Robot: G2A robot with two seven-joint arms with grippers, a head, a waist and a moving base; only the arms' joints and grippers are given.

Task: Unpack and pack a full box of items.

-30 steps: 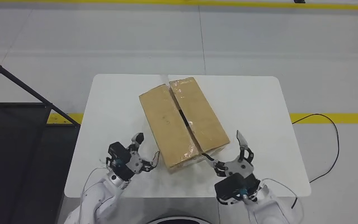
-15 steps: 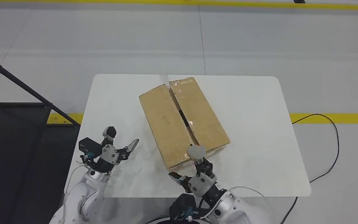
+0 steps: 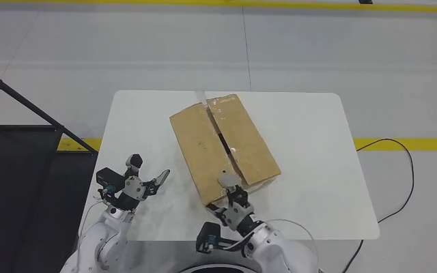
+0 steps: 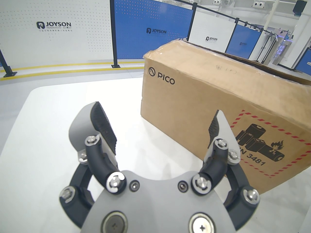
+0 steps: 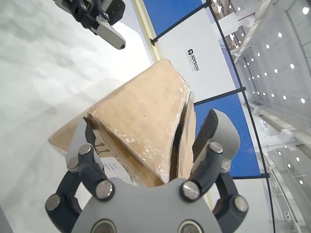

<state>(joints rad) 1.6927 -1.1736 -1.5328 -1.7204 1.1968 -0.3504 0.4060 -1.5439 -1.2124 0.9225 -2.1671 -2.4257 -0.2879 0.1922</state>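
Right tool, apart, straddles the box flap at 6 o'clock; a shallow grip may slip or drag the box. Left tool hangs apart at 8 o'clock

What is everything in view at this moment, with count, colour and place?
cardboard box: one, brown, mid-table, set at a slant, top flaps down with a gap along the seam
table: one, white, under the box
cable: one, black, on the floor beside the table
floor stripes: two, yellow, on the grey floor
dark panel: one, black, on the floor beside the table
fence panels: several, blue and white, beyond the table
left gripper: one, silver and black, open, above the table, apart from the box
right gripper: one, silver and black, open, at the box's near end
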